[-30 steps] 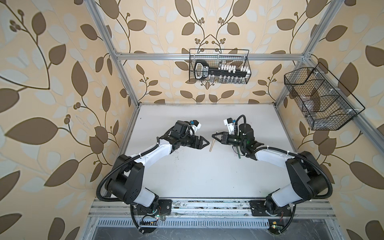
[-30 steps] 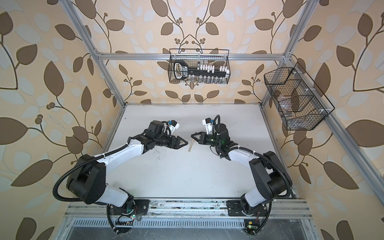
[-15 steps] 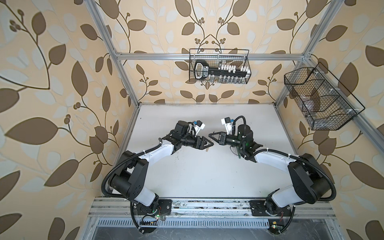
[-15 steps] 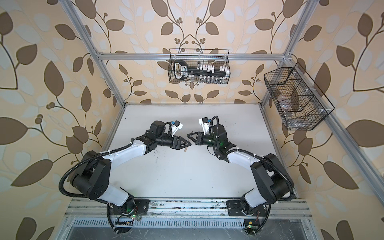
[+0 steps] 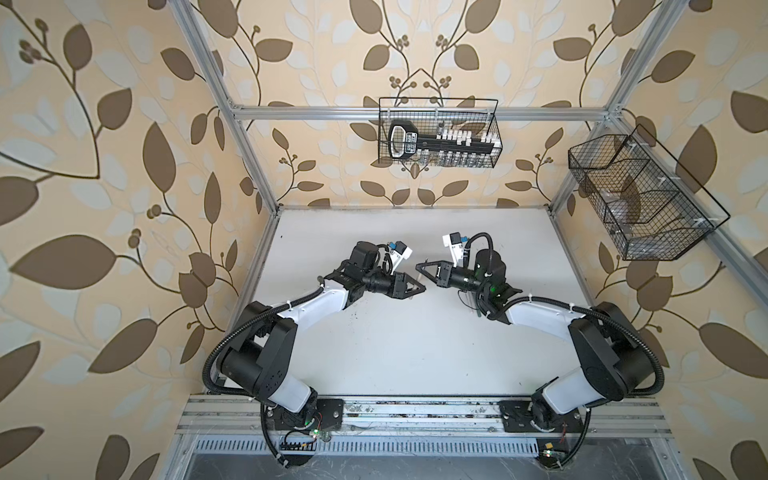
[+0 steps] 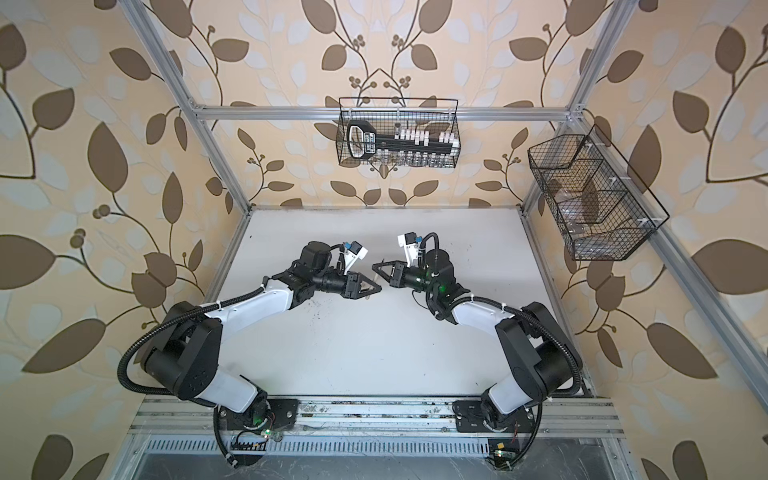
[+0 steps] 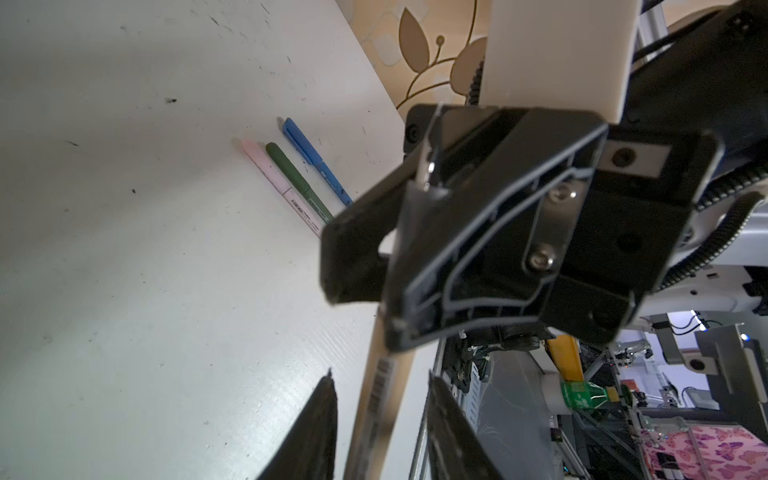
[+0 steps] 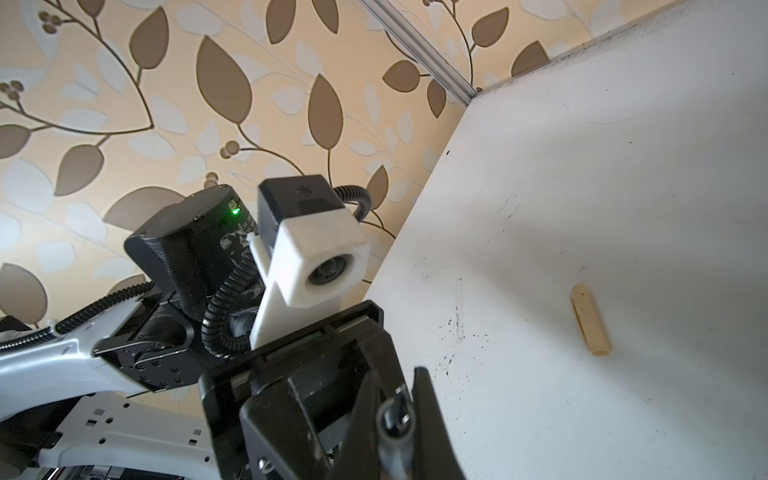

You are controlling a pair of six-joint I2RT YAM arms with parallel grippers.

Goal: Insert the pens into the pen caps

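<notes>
The right gripper [image 5: 419,265] is shut tight on the tan pen [image 7: 376,399], up in the air over the table [image 5: 395,353]. The left gripper [image 5: 422,287] sits right in front of it w/ one finger on each side of the pen. There is a bit of gap on both sides, so it is open & not pinching yet, as far as I can see. The tan cap [image 8: 590,320] lies flat on the table, away from both grippers. The pink pen [image 7: 266,170], green pen [image 7: 291,174] & blue pen [image 7: 309,160] lie side by side on the table. They may have caps on, can't tell for sure. I think the job now is to pass the tan pen to the left gripper. To do it well, squeeze slow & square, not at a slant, or the pen will twist. The right one should let go only once the left has a firm hold, else the pen drops. Leave the tip end sticking out, b/c that end must go in the cap.
</notes>
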